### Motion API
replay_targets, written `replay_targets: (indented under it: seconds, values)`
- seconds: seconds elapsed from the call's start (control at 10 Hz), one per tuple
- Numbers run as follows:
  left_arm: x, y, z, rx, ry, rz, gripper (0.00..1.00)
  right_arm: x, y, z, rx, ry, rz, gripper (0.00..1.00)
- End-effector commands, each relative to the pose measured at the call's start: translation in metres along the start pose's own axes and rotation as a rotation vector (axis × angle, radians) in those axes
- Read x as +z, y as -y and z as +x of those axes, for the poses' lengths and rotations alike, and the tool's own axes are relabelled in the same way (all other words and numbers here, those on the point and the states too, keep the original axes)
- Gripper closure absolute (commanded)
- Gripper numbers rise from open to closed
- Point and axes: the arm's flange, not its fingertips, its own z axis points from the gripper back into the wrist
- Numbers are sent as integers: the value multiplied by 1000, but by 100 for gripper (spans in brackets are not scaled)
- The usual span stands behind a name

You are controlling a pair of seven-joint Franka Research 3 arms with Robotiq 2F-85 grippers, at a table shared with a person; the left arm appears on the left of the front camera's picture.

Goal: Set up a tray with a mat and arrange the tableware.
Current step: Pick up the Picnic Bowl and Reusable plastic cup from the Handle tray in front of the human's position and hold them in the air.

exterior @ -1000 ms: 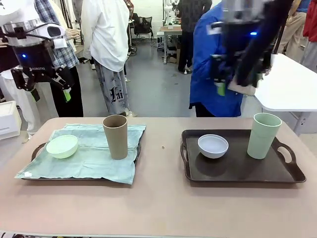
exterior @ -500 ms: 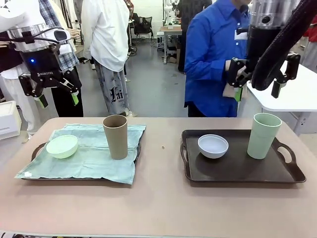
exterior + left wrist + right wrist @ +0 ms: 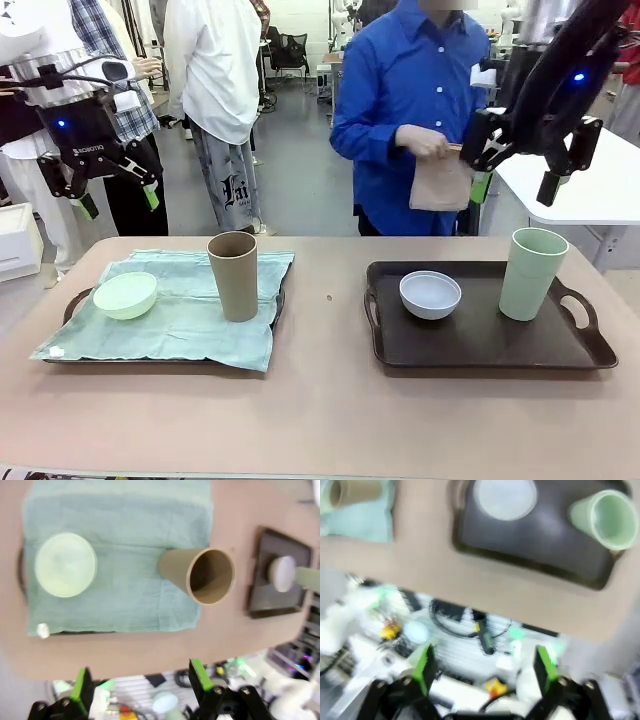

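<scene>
On the left tray (image 3: pixel 72 305) lies a pale green mat (image 3: pixel 190 320) with a pale green bowl (image 3: pixel 125 295) and a tall brown cup (image 3: pixel 233 275) standing on it. The dark right tray (image 3: pixel 480 345) is bare of any mat and holds a white bowl (image 3: pixel 430 294) and a tall pale green cup (image 3: pixel 532 273). My left gripper (image 3: pixel 117 202) hangs open high above the table's far left corner. My right gripper (image 3: pixel 513 188) hangs open high above the right tray. From above, the left wrist view shows the bowl (image 3: pixel 66 565) and brown cup (image 3: pixel 205 575). The right wrist view shows the white bowl (image 3: pixel 505 497) and green cup (image 3: pixel 602 517).
A person in a blue shirt stands at the far side, holding a folded tan cloth (image 3: pixel 440 182) close to my right gripper. Other people stand behind on the left. A white table (image 3: pixel 590 180) is at the far right. Bare tabletop (image 3: pixel 325 300) separates the trays.
My right arm has swung right, partly uncovering the person in blue, who now stands mostly in view with the tan cloth. My left gripper has shifted slightly.
</scene>
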Motion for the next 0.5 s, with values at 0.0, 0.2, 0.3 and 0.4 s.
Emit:
replay_targets:
  seconds: [0.0, 0.2, 0.3, 0.4]
  values:
    - [10, -13, 12, -49, -54, -242, 0, 27, 54, 4, -37, -91, 334, 0]
    - [17, -30, 24, -33, -95, -456, 0, 41, 113, -2, -87, -31, 614, 0]
    - [18, -40, 29, -13, -125, -562, 0, 44, 136, -7, -116, 20, 672, 0]
    - [20, -50, 35, 16, -148, -661, 0, 49, 158, -12, -142, 83, 706, 0]
